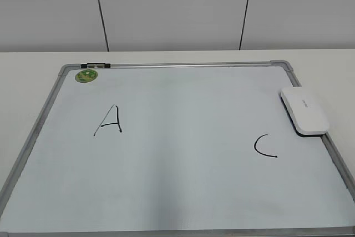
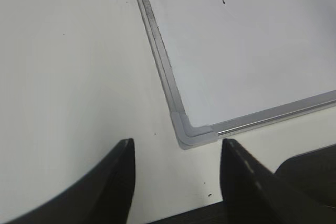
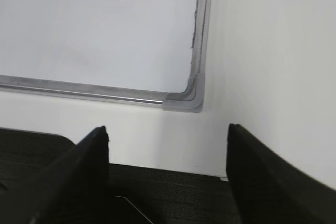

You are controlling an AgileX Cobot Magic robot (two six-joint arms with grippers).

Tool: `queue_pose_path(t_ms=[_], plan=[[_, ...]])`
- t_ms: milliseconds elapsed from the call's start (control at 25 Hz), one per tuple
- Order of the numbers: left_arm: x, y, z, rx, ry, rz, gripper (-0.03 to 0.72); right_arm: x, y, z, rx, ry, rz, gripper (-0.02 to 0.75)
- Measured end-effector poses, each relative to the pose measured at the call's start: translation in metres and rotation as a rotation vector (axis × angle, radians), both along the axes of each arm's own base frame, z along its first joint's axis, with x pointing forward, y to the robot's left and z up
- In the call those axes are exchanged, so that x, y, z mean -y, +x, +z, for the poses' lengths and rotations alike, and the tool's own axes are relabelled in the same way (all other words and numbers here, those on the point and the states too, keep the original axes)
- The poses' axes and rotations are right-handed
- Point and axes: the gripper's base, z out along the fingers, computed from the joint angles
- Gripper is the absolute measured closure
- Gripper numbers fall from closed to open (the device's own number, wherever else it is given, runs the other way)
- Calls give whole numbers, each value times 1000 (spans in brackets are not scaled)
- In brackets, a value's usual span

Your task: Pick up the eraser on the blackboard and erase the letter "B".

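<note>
The left gripper (image 2: 176,182) hangs over the white table (image 2: 68,66) just short of the board's near left corner cap (image 2: 191,132); its two dark fingers (image 2: 113,182) stand spread, with nothing between them. The right gripper (image 3: 168,177) sits the same way off the near right corner cap (image 3: 186,100), fingers (image 3: 79,171) wide apart and empty, above a dark surface at the table's near edge. Neither gripper shows in the exterior view.

The board (image 1: 39,126) lies flat on the table, its silver frame running round a pale writing face. On that face an "A" (image 1: 109,120) stands left of centre and a "C" (image 1: 263,146) right of centre. The stretch between them is bare; no "B" can be made out in any view.

The eraser (image 1: 304,110) lies at the board's right edge, just beyond the "C", white side up, its outer side resting over the frame. Farther back, a round green magnet (image 1: 86,74) sits in the far left corner, beside a small black clip (image 1: 95,66) on the top rail. Behind the table rises a grey panelled wall (image 1: 172,9).
</note>
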Motion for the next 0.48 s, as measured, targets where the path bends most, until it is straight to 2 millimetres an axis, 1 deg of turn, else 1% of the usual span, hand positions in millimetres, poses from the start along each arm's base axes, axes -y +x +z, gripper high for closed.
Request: queue_pose_path(t_ms=[480], plan=[[0, 0, 0, 0, 1, 0, 319, 1, 0, 0, 0, 2, -20, 219]])
